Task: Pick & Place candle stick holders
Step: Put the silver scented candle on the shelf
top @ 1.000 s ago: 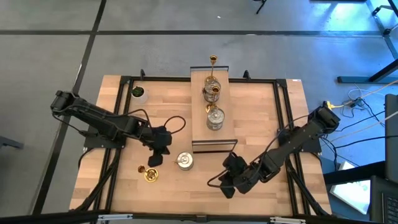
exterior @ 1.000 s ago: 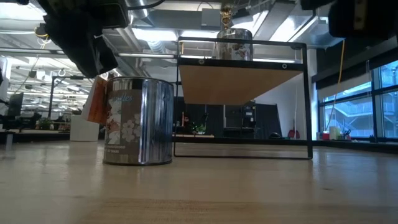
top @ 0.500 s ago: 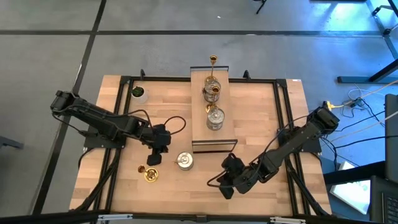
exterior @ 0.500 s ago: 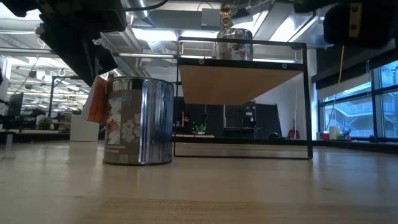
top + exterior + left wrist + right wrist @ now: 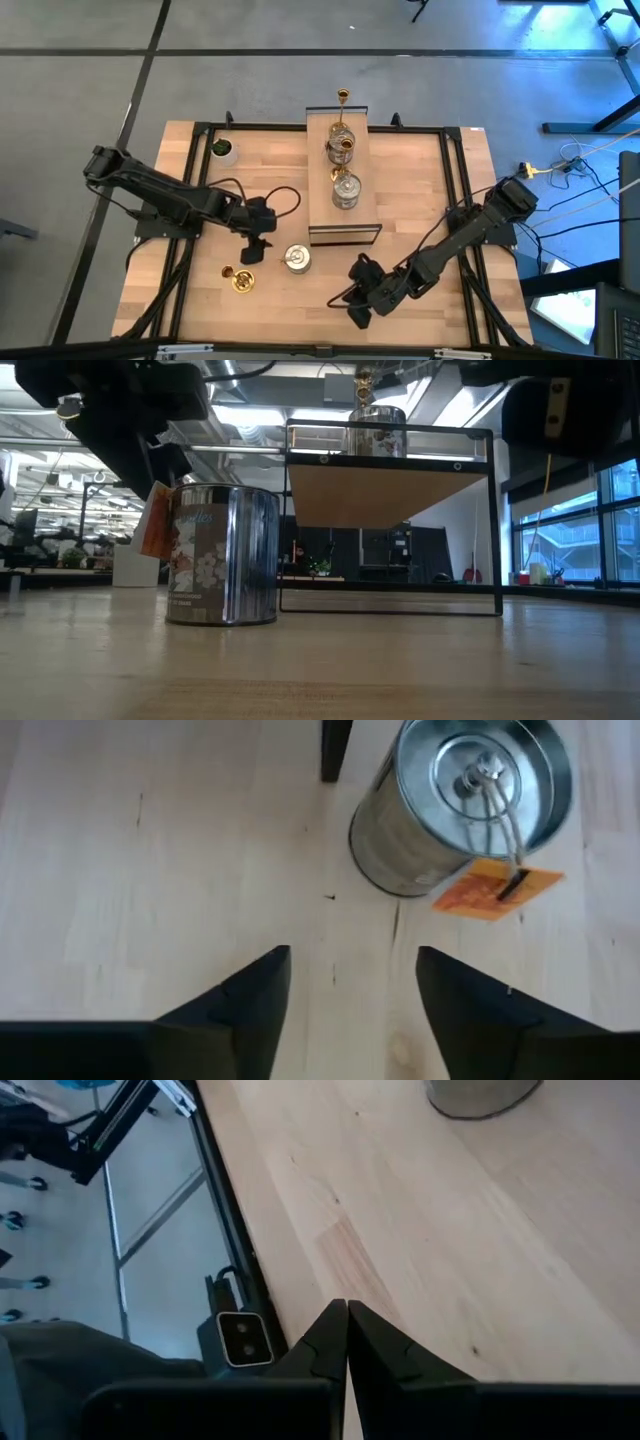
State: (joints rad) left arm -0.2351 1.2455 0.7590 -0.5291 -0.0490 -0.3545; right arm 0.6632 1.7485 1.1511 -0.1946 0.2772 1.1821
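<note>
A squat silver candle stick holder (image 5: pixel 296 259) with an orange tag stands on its base on the table, and shows ahead of my left gripper (image 5: pixel 352 990) in the left wrist view (image 5: pixel 460 805). My left gripper (image 5: pixel 250 250) hovers open beside it, with nothing between the fingers. A brass holder (image 5: pixel 240 280) lies on the table just nearer the front edge. Several more holders (image 5: pixel 343 150) stand on a raised wooden shelf (image 5: pixel 320 205). My right gripper (image 5: pixel 358 305) is shut and empty near the front edge.
The shelf (image 5: pixel 390 495) rests on a black wire frame in the table's middle. A white cup (image 5: pixel 222 150) with green inside stands at the far left. Black rails (image 5: pixel 190 230) edge the table. The silver holder stands between the two grippers.
My left gripper has opened and tipped a little while staying in place beside the silver holder. My right gripper has sunk and slid toward the table's near edge, staying shut. The holders have not moved.
</note>
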